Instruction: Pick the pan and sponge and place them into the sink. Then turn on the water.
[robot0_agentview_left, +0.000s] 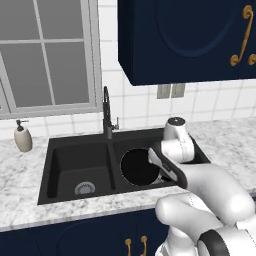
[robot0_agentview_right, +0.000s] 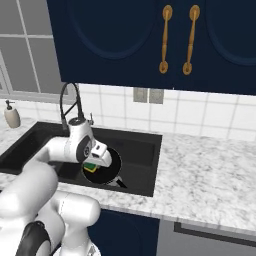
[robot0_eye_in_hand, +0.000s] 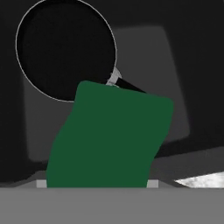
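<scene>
The black pan (robot0_agentview_left: 137, 167) lies flat in the right basin of the black sink (robot0_agentview_left: 55, 150), its handle (robot0_eye_in_hand: 127, 85) pointing toward the front. My gripper (robot0_agentview_right: 93, 164) hangs low over the pan (robot0_agentview_right: 107, 167), shut on the sponge (robot0_agentview_right: 90, 166), whose green top and yellow underside show beneath the hand. In the hand view the green sponge (robot0_eye_in_hand: 109, 140) sits close up between the fingers and covers them, with the pan (robot0_eye_in_hand: 65, 48) beyond it on the basin floor. The dark arched tap (robot0_agentview_left: 106, 112) stands behind the divider between the basins.
A soap dispenser (robot0_agentview_left: 22, 136) stands on the marble counter (robot0_agentview_right: 210, 165) left of the sink. The left basin has a round silver drain (robot0_agentview_left: 85, 188). Dark blue wall cabinets (robot0_agentview_right: 150, 40) hang above, and a window (robot0_agentview_left: 47, 55) sits behind the sink.
</scene>
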